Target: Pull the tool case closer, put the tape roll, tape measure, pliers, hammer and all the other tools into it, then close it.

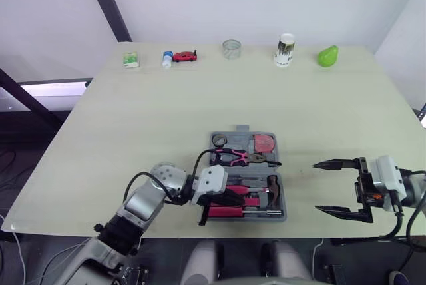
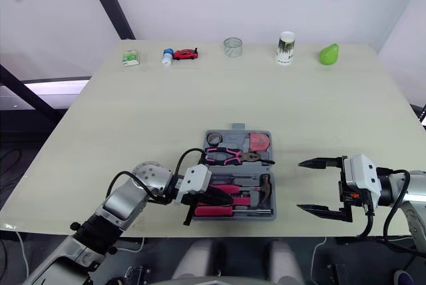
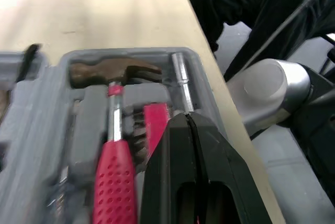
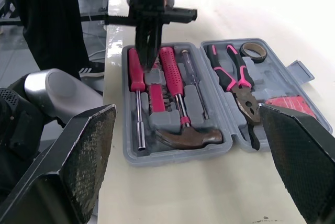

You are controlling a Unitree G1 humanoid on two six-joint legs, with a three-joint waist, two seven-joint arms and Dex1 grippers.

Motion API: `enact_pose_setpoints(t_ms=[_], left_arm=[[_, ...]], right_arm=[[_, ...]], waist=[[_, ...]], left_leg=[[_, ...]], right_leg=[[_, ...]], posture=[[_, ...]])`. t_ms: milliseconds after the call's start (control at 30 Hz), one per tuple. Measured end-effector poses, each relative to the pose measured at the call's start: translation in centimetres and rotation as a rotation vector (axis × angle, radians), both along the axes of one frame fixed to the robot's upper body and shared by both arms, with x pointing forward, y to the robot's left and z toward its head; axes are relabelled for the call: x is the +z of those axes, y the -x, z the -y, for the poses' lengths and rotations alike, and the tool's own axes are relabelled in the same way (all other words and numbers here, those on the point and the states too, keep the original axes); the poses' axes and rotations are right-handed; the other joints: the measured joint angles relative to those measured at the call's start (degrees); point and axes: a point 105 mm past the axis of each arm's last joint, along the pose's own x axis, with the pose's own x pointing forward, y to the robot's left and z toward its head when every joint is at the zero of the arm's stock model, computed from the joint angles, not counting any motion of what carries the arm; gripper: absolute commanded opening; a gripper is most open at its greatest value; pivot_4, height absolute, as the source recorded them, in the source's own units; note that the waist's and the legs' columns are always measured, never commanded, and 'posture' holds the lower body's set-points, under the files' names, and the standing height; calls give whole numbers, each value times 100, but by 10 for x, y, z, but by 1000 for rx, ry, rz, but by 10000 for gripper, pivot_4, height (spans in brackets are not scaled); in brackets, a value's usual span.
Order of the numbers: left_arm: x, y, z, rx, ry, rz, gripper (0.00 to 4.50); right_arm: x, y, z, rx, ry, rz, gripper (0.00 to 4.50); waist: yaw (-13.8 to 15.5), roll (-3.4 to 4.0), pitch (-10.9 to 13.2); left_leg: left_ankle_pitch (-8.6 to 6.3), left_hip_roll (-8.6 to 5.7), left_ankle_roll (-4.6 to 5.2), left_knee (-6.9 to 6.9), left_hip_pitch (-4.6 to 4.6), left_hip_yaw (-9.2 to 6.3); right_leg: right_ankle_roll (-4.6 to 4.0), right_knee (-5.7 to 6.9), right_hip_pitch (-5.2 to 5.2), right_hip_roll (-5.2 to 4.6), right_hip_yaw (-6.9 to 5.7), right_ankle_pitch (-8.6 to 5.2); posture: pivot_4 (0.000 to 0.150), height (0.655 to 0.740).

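Tool case [image 4: 172,157] lies open near the tabletop's [image 1: 166,118] front edge. Left end effector [image 4: 147,59], closed tight, dips inside; right end effector [image 1: 315,187] gapes alongside. Pliers [image 1: 243,158] seem to overhang the rim and could stop it shutting.

No legible text or markings

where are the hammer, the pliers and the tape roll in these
hammer [image 4: 188,138], right wrist view, on its brown head
pliers [image 4: 242,92], right wrist view, on the pivot where the pink handles meet
tape roll [image 4: 255,58], right wrist view, on the wall of the ring
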Motion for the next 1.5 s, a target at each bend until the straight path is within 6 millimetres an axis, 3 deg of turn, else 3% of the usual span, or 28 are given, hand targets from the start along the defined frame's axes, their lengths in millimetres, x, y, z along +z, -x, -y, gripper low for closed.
enact_pose_setpoints(t_ms=[367, 933, 1033, 1133, 1233, 1367, 1500], left_arm=[[-20, 4, 0, -31, -45, 21, 398], [-21, 5, -3, 53, 16, -46, 398], [-10, 1, -8, 103, 54, -74, 398], [23, -15, -16, 226, 201, -64, 398], [53, -30, -39, 359, 300, -28, 398], [52, -37, -66, 559, 344, -58, 398], [47, -36, -101, 740, 358, -58, 18005]], right_arm=[[0, 1, 0, 0, 0, -1, 45000], [0, -2, -3, -21, -49, 3, 45000], [1, -5, -4, -50, -93, -5, 45000], [1, -11, -1, -125, -161, -3, 45000], [-7, -15, 11, -215, -189, -26, 45000], [-19, -15, 25, -328, -227, -51, 45000], [-31, -13, 45, -442, -222, -41, 45000]], waist=[[-1, 1, -1], [-3, 11, -7], [-5, 10, -7], [-4, 8, -5], [-5, 11, -6], [-14, 10, -6], [-11, 12, -5]], left_leg=[[0, 1, 0, 0, 3, 0], [0, 9, 1, -2, 12, -1], [0, 11, 1, -2, 11, -2], [0, 15, 1, -2, 8, -6], [-1, 13, 0, -5, 11, -4], [-1, 11, 0, -7, 10, -2], [-1, 12, 0, -9, 12, -1]], right_leg=[[0, 2, 1, 1, 0, 0], [0, 2, 11, 0, 0, 0], [0, 2, 11, 0, -1, 0], [0, 2, 10, -4, -5, 0], [0, 1, 10, -8, -5, 0], [0, 0, 10, -10, -4, 0], [-1, 1, 9, -11, -4, 0]], posture=[[1500, 7400], [1500, 7400], [1500, 7400], [1500, 7400], [1500, 7400], [1500, 7400], [1500, 7400]])
